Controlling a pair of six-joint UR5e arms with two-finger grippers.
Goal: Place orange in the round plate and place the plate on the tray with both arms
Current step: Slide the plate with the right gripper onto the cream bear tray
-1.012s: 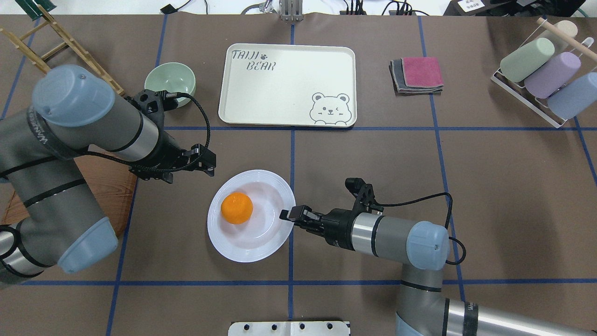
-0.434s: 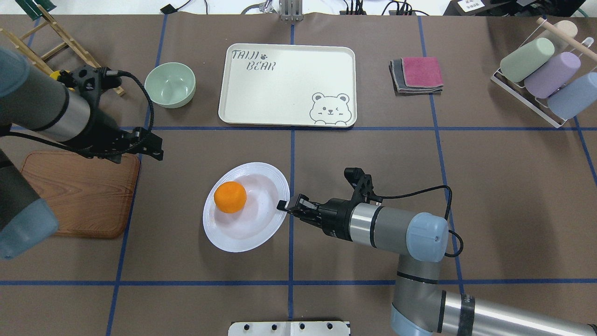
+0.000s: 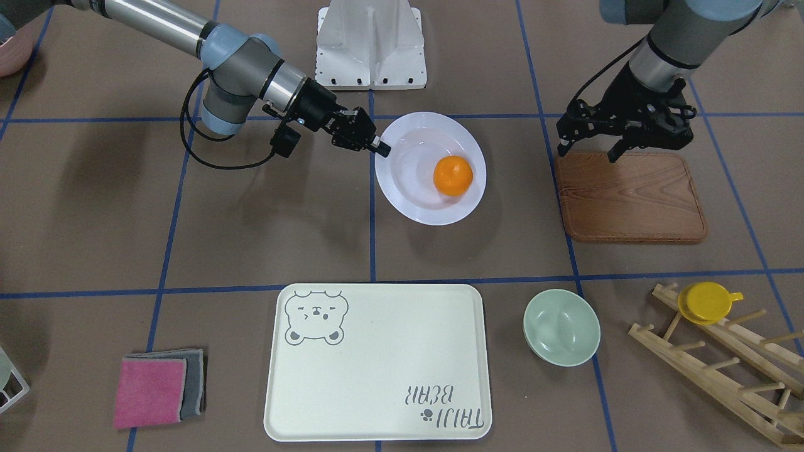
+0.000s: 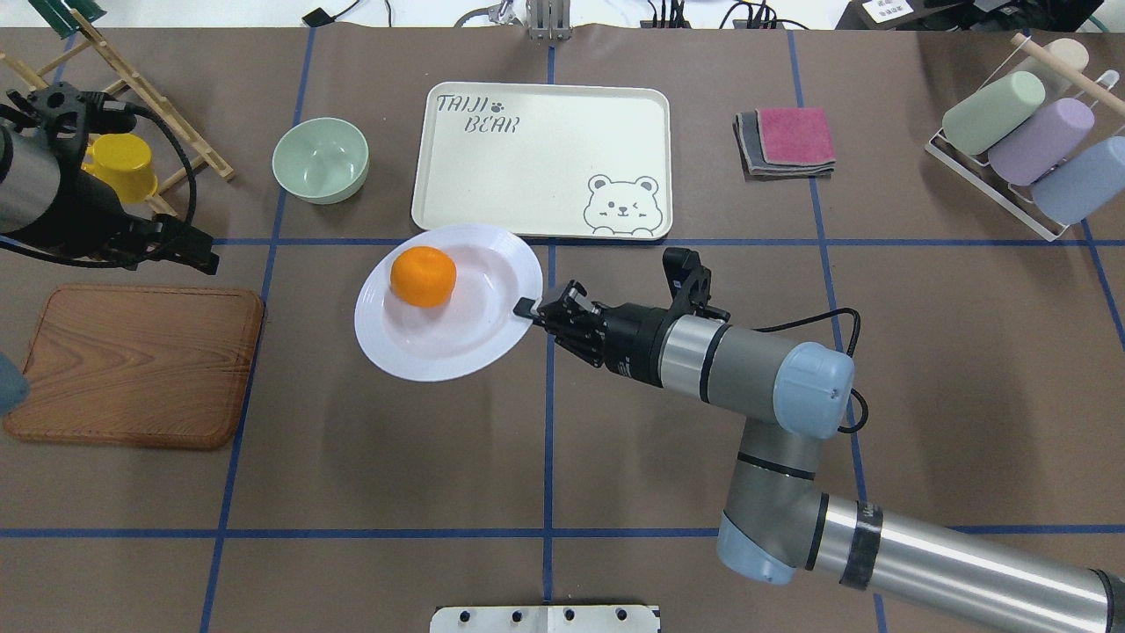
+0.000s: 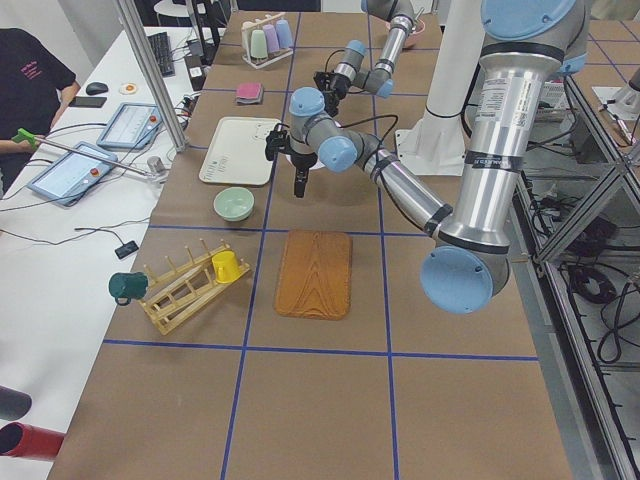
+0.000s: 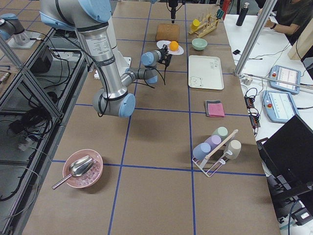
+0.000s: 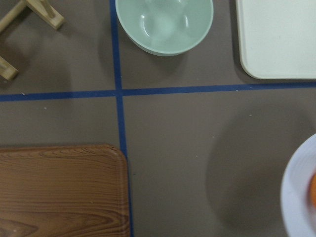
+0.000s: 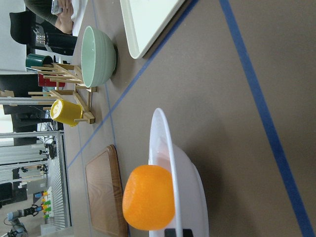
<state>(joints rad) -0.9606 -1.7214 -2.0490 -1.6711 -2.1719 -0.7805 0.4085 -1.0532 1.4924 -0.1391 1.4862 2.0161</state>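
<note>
Overhead exterior view puts the orange (image 4: 423,276) inside the plate (image 4: 457,338), resting toward the side away from the right arm, so the first half of the job looks done. The right gripper (image 4: 526,308) is pinched onto the plate's rim, one finger over the lip and one under it, and this arm alone carries the plate. A shadow lies on the table beneath the plate in the front-facing view, and the right wrist view shows table under its rim, so it appears to be lifted clear rather than sliding. From overhead the plate's far edge just overlaps the near edge of the tray (image 4: 545,167), though the front-facing view shows a clear gap between them, so I judge that the plate hangs in the air short of the tray and is not yet over it. The tray itself holds nothing. The left gripper (image 4: 186,248) hangs well to the side, above the far edge of the board (image 4: 132,365) and near the bowl (image 4: 320,160); its fingers look spread and hold nothing. What remains, as I read it, is to bring the plate over the tray, lower it flat without rolling the orange out, and let go.
</note>
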